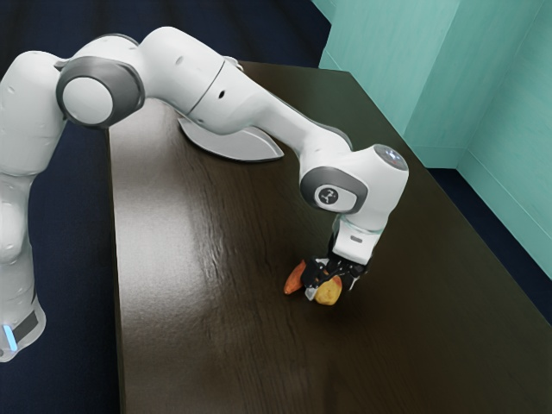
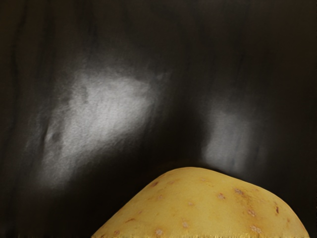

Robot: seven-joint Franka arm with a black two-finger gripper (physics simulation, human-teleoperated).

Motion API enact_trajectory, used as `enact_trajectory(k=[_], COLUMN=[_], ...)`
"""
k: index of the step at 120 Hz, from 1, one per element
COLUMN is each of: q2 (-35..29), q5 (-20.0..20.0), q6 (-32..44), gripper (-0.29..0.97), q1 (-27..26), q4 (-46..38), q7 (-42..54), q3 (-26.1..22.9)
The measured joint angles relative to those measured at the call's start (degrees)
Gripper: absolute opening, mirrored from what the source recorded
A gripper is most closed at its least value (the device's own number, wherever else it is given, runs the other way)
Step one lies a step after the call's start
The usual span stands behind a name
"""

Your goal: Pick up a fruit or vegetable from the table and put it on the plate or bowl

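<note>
1. Below the white wrist, the gripper (image 1: 332,274) is seen low over the table (image 1: 198,310). Its black parts are lost against the dark top, so whether the jaws are apart or clamped on anything cannot be told.
2. A potato (image 1: 328,294) is found directly under the hand, at 6 o'clock of the gripper. In the wrist view its rounded hump is cut off by the frame edge.
3. Its skin is seen as matt yellow, speckled with small brown spots, over a smooth oval form.
4. An orange vegetable (image 1: 295,278), tapered to a point, is set at 9 o'clock of the potato, just beside it. Its kind is hard to make out.
5. A pale grey plate (image 1: 233,147), flat and leaf-shaped, is placed at 11 o'clock of the potato, well apart, and is partly hidden behind the arm (image 1: 216,86).
6. The tabletop is rendered as dark, glossy wood marked by soft white reflections.
</note>
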Motion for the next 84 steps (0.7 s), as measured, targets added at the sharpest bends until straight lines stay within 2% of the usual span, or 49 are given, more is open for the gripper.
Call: enact_trajectory(k=[7, 24, 33, 65, 84], q2=[-0.1, -0.5, -1.0, -3.3, -3.6], q5=[0.0, 0.1, 0.2, 0.3, 0.3], q6=[-0.1, -0.1, 0.0, 0.0, -1.2], gripper=[0.79, 0.5, 0.42, 0.4, 0.39], q1=[0.0, 0.0, 0.0, 0.0, 0.0], q4=[0.0, 0.1, 0.1, 0.9, 4.7], q7=[0.0, 0.0, -0.1, -0.5, -1.7], q3=[0.0, 0.0, 0.0, 0.0, -0.1])
